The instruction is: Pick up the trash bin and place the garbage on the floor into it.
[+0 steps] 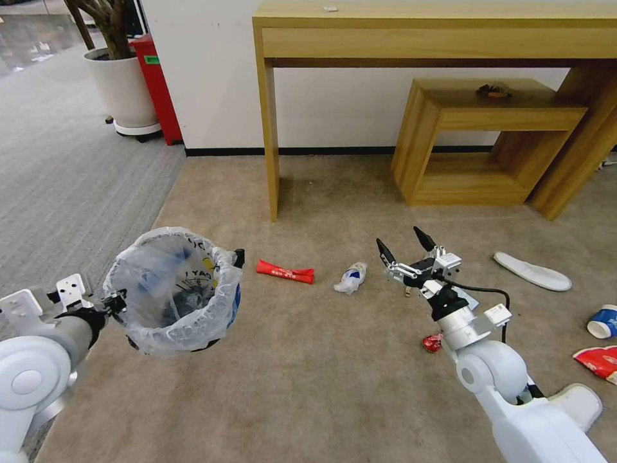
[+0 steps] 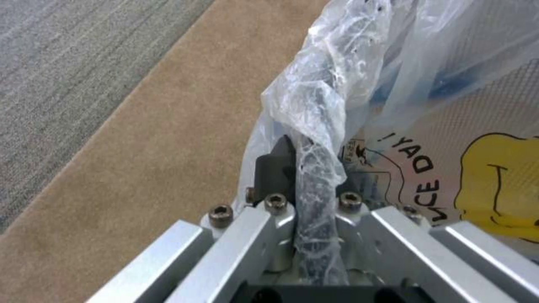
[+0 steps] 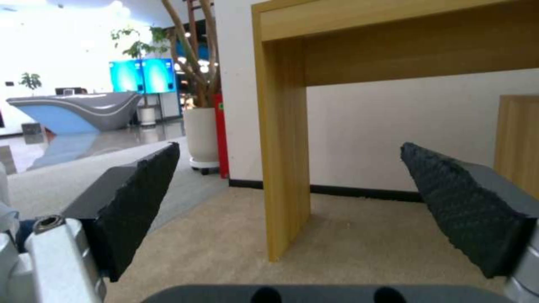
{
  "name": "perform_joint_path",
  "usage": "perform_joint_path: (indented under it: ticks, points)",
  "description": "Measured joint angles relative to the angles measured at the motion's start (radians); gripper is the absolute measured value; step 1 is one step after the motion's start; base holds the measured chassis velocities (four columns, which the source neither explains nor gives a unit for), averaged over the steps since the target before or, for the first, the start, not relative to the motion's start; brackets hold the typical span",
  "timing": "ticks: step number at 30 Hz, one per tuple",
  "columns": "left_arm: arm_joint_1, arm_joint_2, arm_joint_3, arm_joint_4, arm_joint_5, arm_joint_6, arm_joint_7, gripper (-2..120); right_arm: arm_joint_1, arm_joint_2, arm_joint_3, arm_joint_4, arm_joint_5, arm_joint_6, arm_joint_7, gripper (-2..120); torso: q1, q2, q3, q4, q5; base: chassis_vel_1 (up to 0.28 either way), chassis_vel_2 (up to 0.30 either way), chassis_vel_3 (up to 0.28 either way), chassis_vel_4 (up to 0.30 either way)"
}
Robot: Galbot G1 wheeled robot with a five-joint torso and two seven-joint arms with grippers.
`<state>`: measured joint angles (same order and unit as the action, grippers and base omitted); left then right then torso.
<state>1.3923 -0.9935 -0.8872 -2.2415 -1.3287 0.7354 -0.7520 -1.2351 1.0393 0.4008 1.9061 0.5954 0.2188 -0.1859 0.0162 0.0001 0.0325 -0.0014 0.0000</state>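
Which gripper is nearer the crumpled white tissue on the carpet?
Right. The right gripper, fingers open, hovers just to the right of the tissue. The left gripper is far off to the tissue's left, shut on the trash bin rim, with the red wrapper between.

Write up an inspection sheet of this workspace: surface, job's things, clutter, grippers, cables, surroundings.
Surface: beige carpet; grey ribbed carpet on the robot's left.
Job's things: trash bin, bag-lined, held off the floor; red wrapper, crumpled tissue, small red piece, white slipper, blue cup, red packet lie on the carpet.
Clutter: small scrap on the low shelf.
Grippers: left gripper shut on the bin's rim; right gripper open, empty, above the carpet.
Cables: black cable along the right wrist.
Surroundings: wooden desk, potted plant, white wall.
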Motion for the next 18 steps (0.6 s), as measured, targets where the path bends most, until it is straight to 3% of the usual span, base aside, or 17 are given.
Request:
perform_joint_path:
  ticks: [18]
  points:
    - [-0.003, 0.003, -0.01, 0.006, 0.001, 0.0, 0.008, 0, 0.006, 0.008, -0.02, -0.008, -0.009, 0.004, -0.003, 100, 0.0, 0.0, 0.0, 0.0001, -0.0001, 0.0, 0.0, 0.0, 0.0]
